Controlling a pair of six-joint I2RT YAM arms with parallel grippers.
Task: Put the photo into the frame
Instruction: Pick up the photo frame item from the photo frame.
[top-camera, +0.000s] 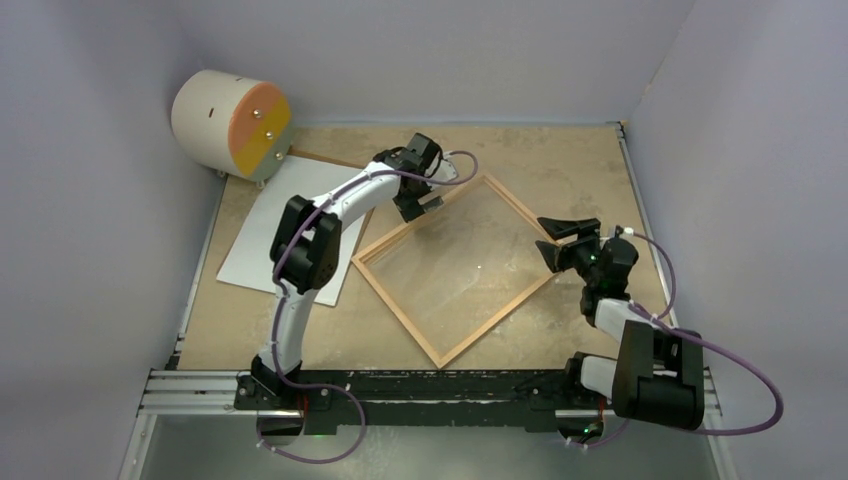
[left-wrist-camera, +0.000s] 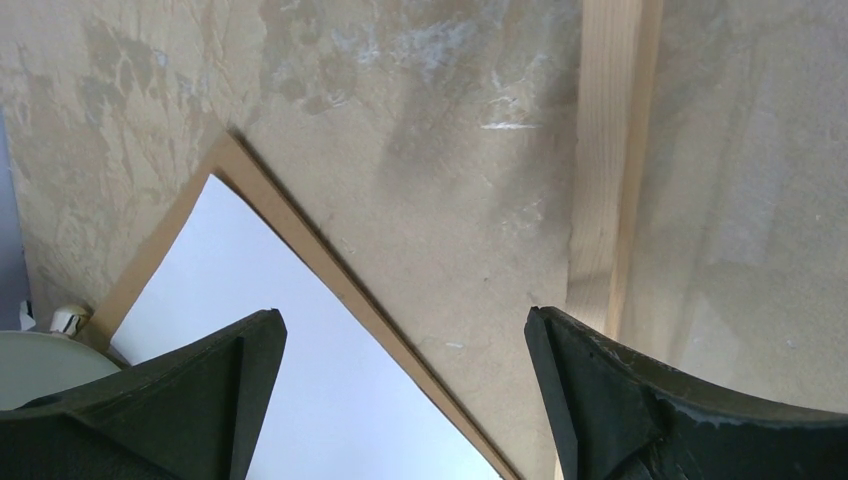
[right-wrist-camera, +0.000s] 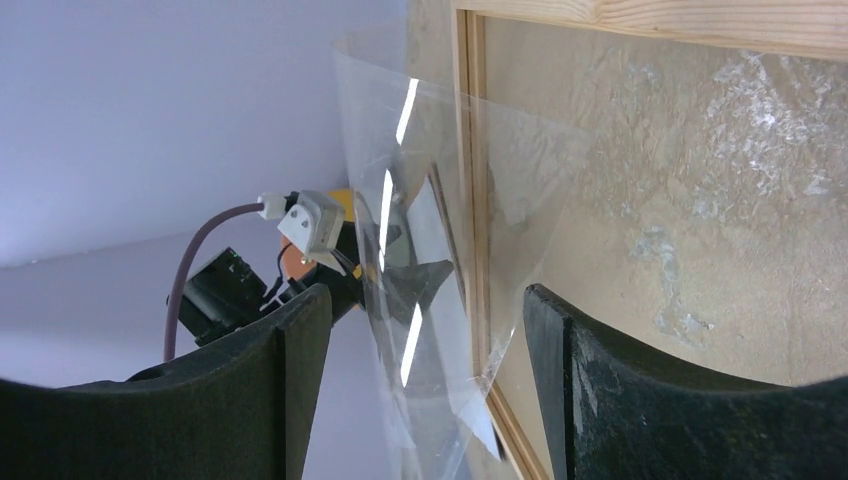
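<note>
Photo (top-camera: 262, 232): white side up, print face hidden; right edge under left arm (top-camera: 320, 215). Brown backing sheet (left-wrist-camera: 300, 238) beneath it, only a thin margin showing.
Left wrist view: one frame (left-wrist-camera: 605, 150) rail only, cut off top and bottom.
Right wrist view: clear pane (right-wrist-camera: 440, 200) runs off bottom edge; contact with right pincer (right-wrist-camera: 425, 300) unclear. Dark shapes behind the pane are the left gripper.

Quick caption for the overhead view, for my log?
Both hands open at the frame: left hand above its far-left edge, right hand beside its right corner.
</note>
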